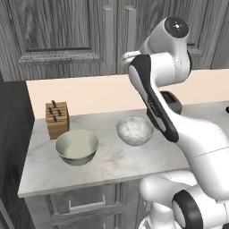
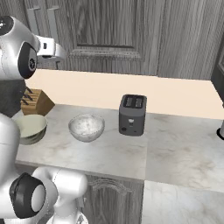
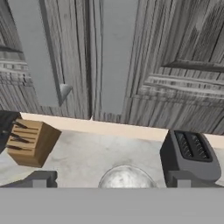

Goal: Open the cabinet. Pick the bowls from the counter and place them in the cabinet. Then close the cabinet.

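The cabinet (image 1: 67, 31) hangs above the counter (image 1: 112, 163) with both doors shut. Its two bar handles (image 3: 37, 52) (image 3: 116, 57) stand side by side at the middle seam. My gripper (image 3: 111, 179) is open, fingertips (image 3: 41, 179) wide apart with nothing between them. It is raised in front of the doors, near the handles' lower ends; the hand (image 2: 49, 48) shows by the handles (image 2: 53, 19). A beige-olive bowl (image 1: 77, 146) (image 2: 30, 128) and a white marbled bowl (image 1: 134, 130) (image 2: 86, 127) (image 3: 126, 178) sit side by side on the counter.
A wooden knife block (image 1: 57, 118) (image 3: 30, 142) stands at the counter's back left. A dark grey toaster (image 2: 132, 114) (image 3: 190, 155) stands right of the marbled bowl. A small dark object (image 2: 222, 131) sits at the far right. Grey drawer fronts (image 1: 85, 203) lie below.
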{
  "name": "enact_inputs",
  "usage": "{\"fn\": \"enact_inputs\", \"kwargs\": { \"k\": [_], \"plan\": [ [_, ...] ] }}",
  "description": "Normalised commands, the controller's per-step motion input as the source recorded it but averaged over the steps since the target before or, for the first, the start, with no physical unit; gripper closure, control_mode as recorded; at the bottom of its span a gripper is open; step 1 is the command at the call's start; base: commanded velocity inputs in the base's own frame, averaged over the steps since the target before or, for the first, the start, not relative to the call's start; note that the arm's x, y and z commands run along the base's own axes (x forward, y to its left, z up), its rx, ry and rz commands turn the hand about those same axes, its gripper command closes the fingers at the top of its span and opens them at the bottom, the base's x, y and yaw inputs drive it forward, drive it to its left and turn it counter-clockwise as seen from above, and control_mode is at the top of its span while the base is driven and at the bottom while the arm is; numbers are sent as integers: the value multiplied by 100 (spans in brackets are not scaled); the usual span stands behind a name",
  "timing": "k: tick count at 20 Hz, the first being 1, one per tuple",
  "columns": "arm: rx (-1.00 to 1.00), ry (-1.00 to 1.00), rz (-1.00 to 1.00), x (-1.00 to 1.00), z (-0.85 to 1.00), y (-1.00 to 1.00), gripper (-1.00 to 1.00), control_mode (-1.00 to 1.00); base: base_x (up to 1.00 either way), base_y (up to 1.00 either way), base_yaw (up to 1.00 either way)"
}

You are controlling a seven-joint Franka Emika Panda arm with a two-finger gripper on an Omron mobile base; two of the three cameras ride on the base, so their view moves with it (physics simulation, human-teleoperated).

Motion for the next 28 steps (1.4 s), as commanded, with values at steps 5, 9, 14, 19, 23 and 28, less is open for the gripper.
{"fn": "enact_inputs", "kwargs": {
  "k": [5,9,14,19,23,28],
  "plan": [
    [0,-3,0,34,20,1,-100,-100,0,0,0],
    [0,0,0,50,19,0,-100,-100,0,0,0],
    [0,0,0,49,10,3,-100,-100,0,0,0],
    [0,-1,0,39,16,15,-100,-100,0,0,0],
    [0,-1,0,33,9,9,-100,-100,0,0,0],
    [0,-2,0,37,2,4,-100,-100,0,0,0]
  ]
}}
